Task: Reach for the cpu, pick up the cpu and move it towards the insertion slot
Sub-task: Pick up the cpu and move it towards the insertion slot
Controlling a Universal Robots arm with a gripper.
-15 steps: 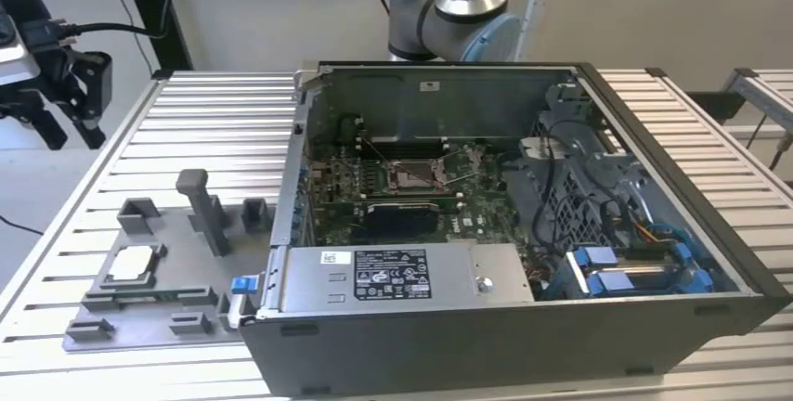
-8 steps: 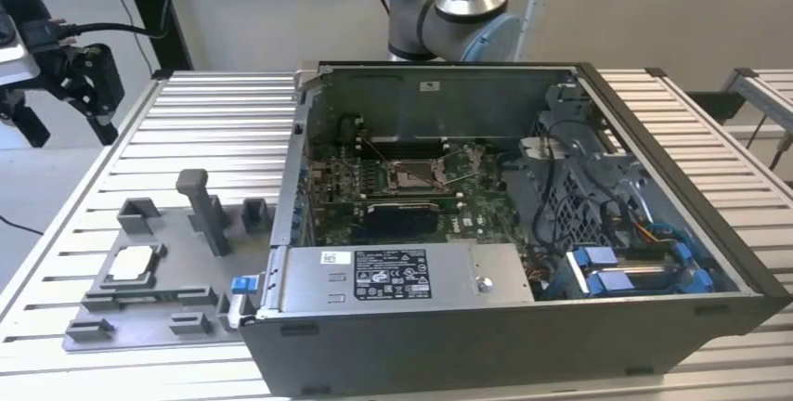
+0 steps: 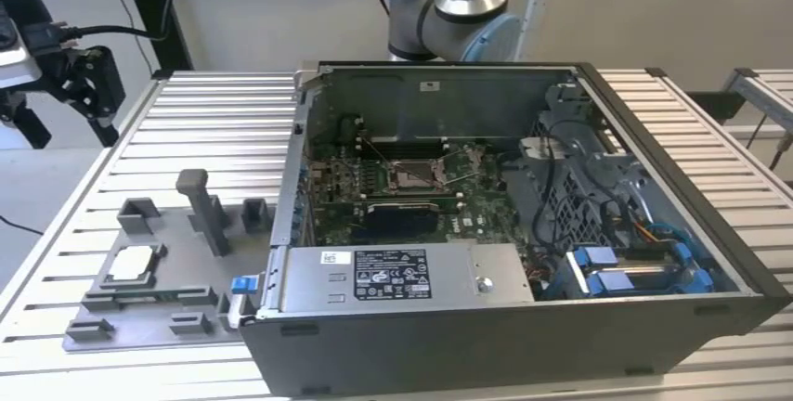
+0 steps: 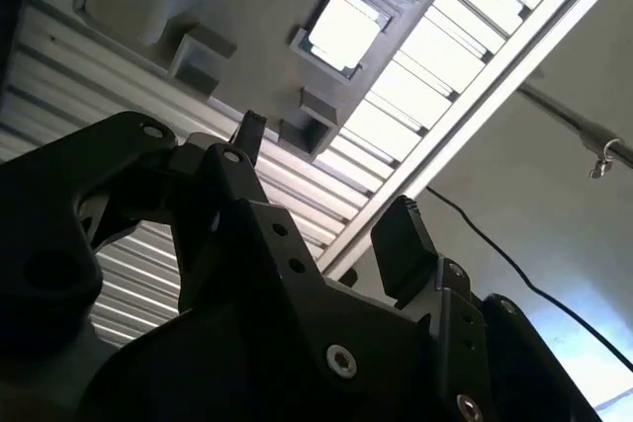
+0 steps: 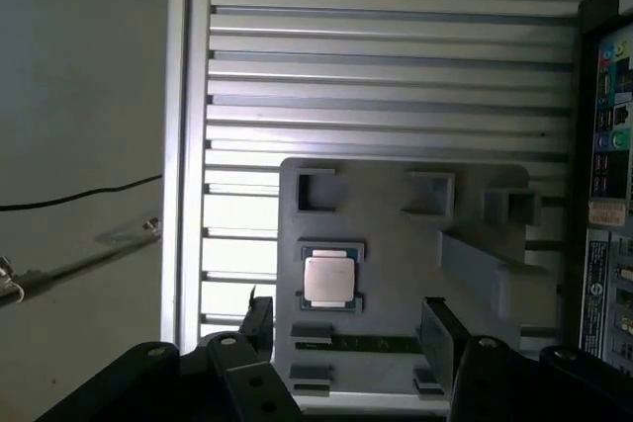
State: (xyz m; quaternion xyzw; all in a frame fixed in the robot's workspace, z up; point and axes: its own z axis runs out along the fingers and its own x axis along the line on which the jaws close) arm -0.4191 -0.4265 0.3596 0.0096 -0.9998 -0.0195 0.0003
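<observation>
Cpu lying flat, silvery face up, in a square recess of the grey tray; found at the lower left of the exterior view, on the slatted tabletop, just beside the open computer case. Untouched, not yet gripped. Gripper hanging in the air at the upper left of the exterior view, well apart from the tray and the cpu. Fingers spread wide in both wrist views, holding nothing, with the cpu showing beyond the gap between them in the first wrist view. Insertion slot near the middle of the exterior view, inside the case on the green board, shiny frame around a brownish centre, well apart from cpu and gripper. Arm's base standing behind the case at the top centre.
</observation>
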